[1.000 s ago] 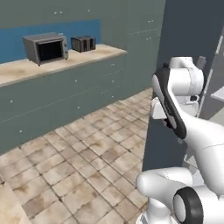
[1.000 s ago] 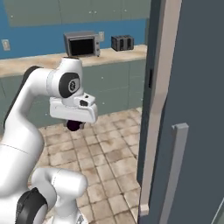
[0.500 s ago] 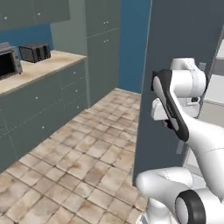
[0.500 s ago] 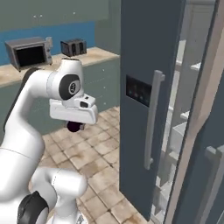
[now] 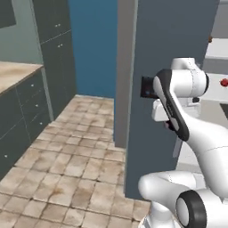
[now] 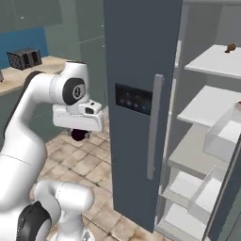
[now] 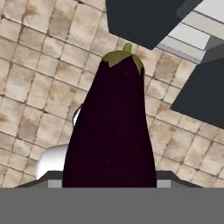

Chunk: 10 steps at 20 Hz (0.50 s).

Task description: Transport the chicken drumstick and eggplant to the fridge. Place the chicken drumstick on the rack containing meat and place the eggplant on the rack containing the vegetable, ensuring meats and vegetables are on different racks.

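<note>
My gripper hangs below the white hand, shut on the eggplant. The eggplant is dark purple with a green cap and points away from the hand over the tiled floor; it hides the fingertips. It shows as a dark lump under the hand. The fridge stands open just right of the arm: slate-grey door, black light panel, long handle, pale shelves. A small brown lump lies on the top shelf; I cannot tell whether it is the chicken drumstick.
The fridge door stands close in front of the arm. A counter with a toaster and dark cabinets run along the left. A clear bin sits on a middle shelf. A small red item lies on a shelf.
The whole picture has swung: the base has turned toward the fridge, so the counter and microwave slid off left and the open shelves came into view. The arm holds the eggplant as before.
</note>
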Motion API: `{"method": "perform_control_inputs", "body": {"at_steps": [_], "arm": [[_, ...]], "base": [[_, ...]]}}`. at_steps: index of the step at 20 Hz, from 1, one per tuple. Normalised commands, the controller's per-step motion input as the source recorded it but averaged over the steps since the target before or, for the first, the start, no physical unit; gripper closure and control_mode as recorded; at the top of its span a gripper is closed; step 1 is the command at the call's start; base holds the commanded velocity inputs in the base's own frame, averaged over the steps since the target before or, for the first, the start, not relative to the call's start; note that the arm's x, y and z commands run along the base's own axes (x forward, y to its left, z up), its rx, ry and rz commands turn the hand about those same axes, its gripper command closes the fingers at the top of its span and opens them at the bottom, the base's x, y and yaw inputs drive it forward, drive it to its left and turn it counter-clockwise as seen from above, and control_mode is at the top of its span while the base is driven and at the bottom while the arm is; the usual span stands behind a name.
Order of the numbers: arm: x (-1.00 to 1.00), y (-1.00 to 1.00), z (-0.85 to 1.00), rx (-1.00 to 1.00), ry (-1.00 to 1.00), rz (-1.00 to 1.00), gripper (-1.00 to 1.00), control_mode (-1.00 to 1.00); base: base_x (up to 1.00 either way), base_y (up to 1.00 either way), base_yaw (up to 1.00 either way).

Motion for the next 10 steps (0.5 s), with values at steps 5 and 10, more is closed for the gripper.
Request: {"method": "perform_control_inputs", "body": {"at_steps": [5, 10], "arm": [[0.00, 0.00, 0.00, 0.00, 0.00, 0.00, 1.00, 1.00], [0.00, 0.00, 0.00, 0.00, 0.00, 0.00, 1.00, 1.00]], "base": [[0.14, 0.00, -0.52], [0.17, 0.01, -0.52]]}}
